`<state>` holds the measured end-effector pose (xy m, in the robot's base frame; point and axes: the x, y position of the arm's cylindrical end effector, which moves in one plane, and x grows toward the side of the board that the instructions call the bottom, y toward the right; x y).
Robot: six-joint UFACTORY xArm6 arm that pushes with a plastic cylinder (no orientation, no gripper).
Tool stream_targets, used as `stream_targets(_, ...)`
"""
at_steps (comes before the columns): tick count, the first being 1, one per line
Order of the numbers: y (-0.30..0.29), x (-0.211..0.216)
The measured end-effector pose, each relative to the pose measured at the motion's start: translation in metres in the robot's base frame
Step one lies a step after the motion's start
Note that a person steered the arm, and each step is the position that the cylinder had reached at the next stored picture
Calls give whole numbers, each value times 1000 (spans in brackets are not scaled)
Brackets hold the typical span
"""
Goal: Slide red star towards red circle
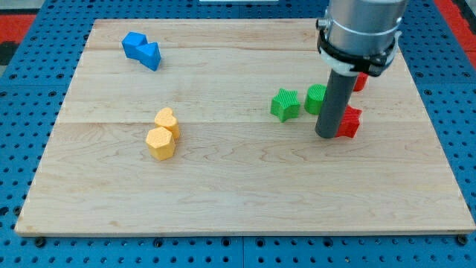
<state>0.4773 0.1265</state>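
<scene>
Nearest to the view's bottom lie two yellow blocks: a yellow hexagon [160, 143] and, touching it just above, a yellow heart [166, 119]. To the view's right, the end effector is a plain dark rod with nothing to open or close; my tip [326, 135] rests on the wooden counter [245, 193]. The red star [349, 122] lies just beside my tip, on its right side, seemingly touching the rod. A green star [285, 104] stands left of the rod, and a green block [316, 98] is partly hidden behind it. Farther up, the red circle [360, 80] shows only as a small red edge behind the arm. At the far left are two blue blocks [141, 50], touching. Around the counter is a blue perforated board [22, 134].
</scene>
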Motion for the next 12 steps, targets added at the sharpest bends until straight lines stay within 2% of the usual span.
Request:
stream_targets(1,34,22)
stream_targets(2,35,-37)
stream_targets(3,48,-73)
stream_targets(4,69,-75)
stream_targets(5,47,-27)
stream_targets(6,-10,-38)
stream_targets(7,-21,-75)
stream_targets(8,-1,-111)
stream_targets(10,-35,-100)
stream_targets(11,-33,-72)
stream_targets(12,-12,-76)
